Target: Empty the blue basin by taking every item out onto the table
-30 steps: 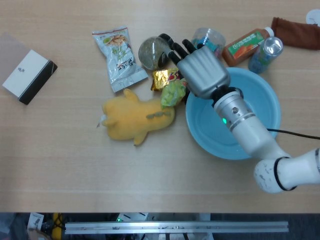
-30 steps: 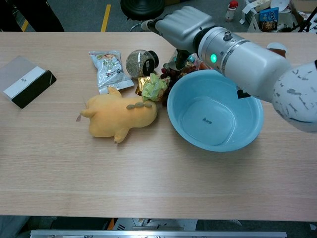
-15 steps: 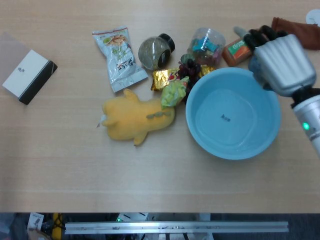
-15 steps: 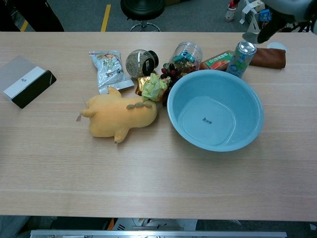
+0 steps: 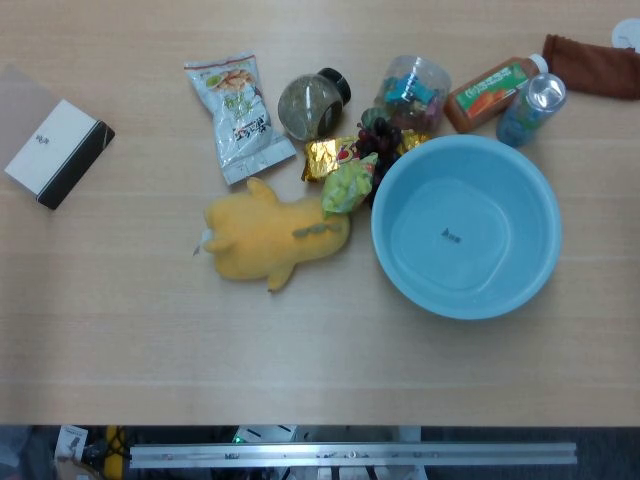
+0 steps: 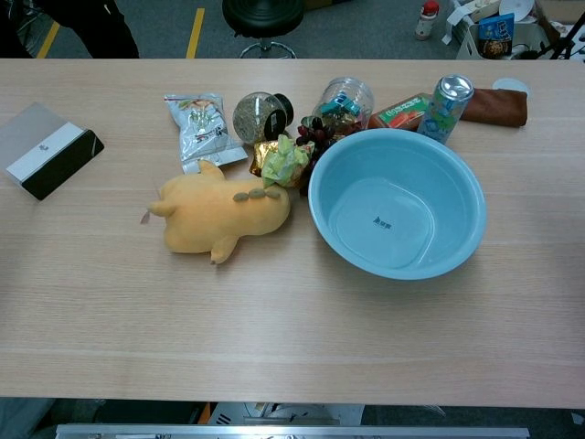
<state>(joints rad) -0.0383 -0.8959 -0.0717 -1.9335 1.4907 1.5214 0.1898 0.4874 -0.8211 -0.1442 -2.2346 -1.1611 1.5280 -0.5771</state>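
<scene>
The blue basin (image 5: 525, 180) (image 6: 457, 178) stands at the right of the table with nothing inside it. Beside its left rim lie a yellow plush toy (image 5: 270, 238) (image 6: 219, 218), a green and gold snack packet (image 5: 345, 180) (image 6: 283, 160) and dark grapes (image 5: 378, 135) (image 6: 311, 133). Behind them are a snack bag (image 5: 235, 115) (image 6: 201, 123), a round jar (image 5: 305, 105) (image 6: 254, 114) and a clear jar of small items (image 5: 412, 82) (image 6: 345, 94). An orange bottle (image 5: 490, 85) (image 6: 398, 112) and a drink can (image 5: 530, 108) (image 6: 443, 105) sit behind the basin. Neither hand shows in either view.
A black and white box (image 5: 55, 150) (image 6: 46, 151) lies at the far left. A brown cloth (image 5: 590, 65) (image 6: 494, 105) lies at the back right corner. A black stool (image 6: 263, 16) stands on the floor beyond the table.
The right hand pulled back from the pile beside the basin, swung right over the can, and has left both views. The items on the table have not moved.
</scene>
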